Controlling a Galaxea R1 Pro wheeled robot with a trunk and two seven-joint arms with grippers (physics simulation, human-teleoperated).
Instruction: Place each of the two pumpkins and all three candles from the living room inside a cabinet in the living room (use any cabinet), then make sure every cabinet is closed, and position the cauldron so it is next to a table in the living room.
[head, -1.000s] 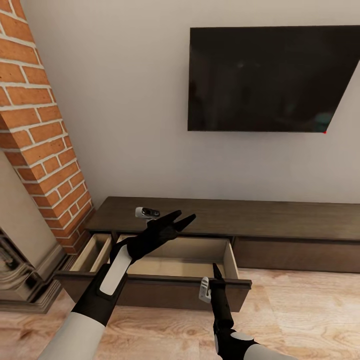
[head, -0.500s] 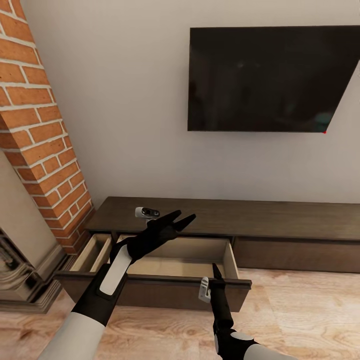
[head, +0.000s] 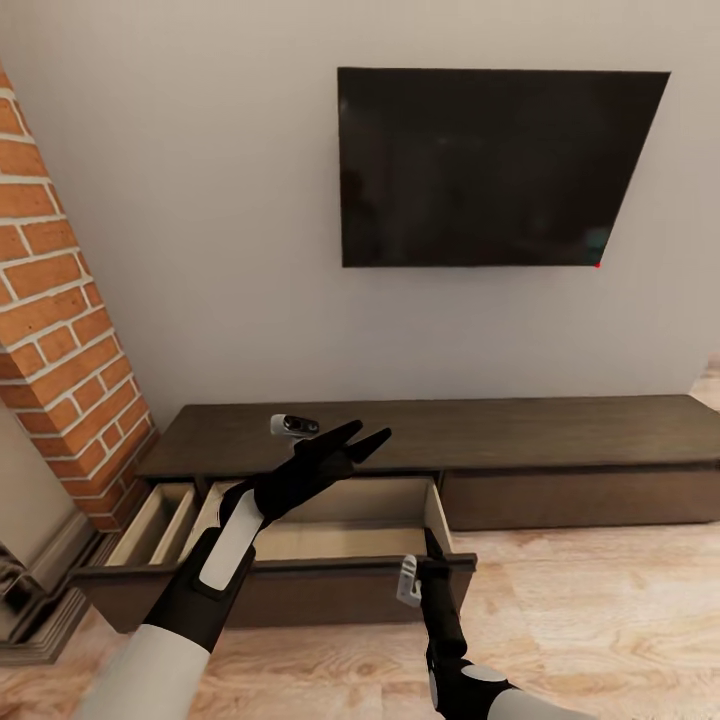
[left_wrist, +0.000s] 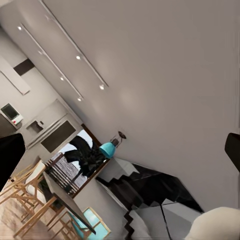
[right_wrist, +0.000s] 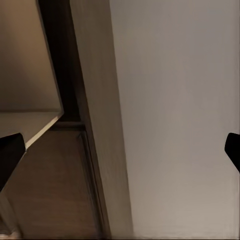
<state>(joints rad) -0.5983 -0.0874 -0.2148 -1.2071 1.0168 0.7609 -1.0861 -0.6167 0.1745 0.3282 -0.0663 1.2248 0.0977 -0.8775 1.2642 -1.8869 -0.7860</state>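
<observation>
Hovering over the cabinet (head: 440, 440), the left gripper (head: 355, 437) has its fingers spread (nothing held). Right gripper (head: 431, 545), fingers apart, sits at the pulled-out drawer (head: 300, 585) front's top edge.

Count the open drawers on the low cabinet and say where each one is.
2. A narrow drawer at the cabinet's end nearest the brick column, and a wide drawer beside it, under the left gripper. The remaining fronts look shut.

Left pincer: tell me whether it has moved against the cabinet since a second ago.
Yes, slightly to the right. The left pincer sits at the same spot in the head view, while the cabinet, TV and brick column all slid left together, so the pincer turned with the camera.
</observation>
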